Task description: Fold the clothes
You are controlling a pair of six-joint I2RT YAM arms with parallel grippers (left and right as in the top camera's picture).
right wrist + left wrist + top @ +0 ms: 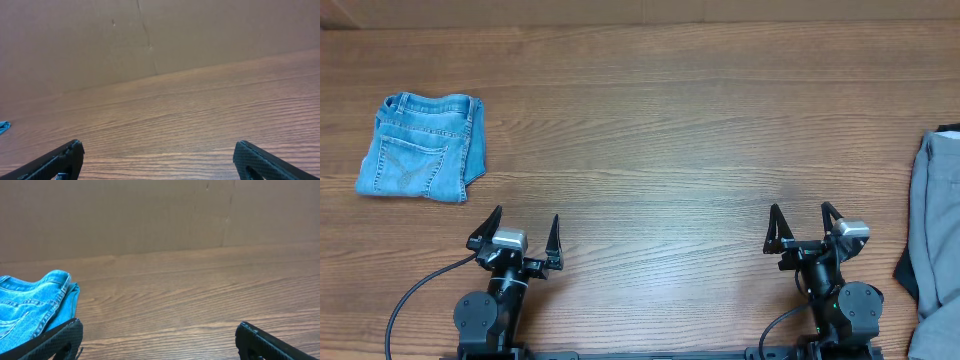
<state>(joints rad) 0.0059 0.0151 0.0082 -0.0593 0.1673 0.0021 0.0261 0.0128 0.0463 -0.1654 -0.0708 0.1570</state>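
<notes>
Brown wood-grain worktop (660, 120) fills the overhead view, and a plain tan wall (150, 215) rises behind it in both wrist views. Grey garment (938, 230) lies at the far right edge, partly out of frame. Jeans (423, 147), light blue denim, sit folded into a compact bundle at the far left of the worktop, with a stitched back pocket facing up. Left pincer (527, 215), black, is at the near edge with its fingers spread wide apart, gripping nothing. The jeans lie ahead of it and to its left, near but apart. Right pincer (799, 208), well apart from the left one, is likewise spread wide and empty, with the grey garment off to its right.
</notes>
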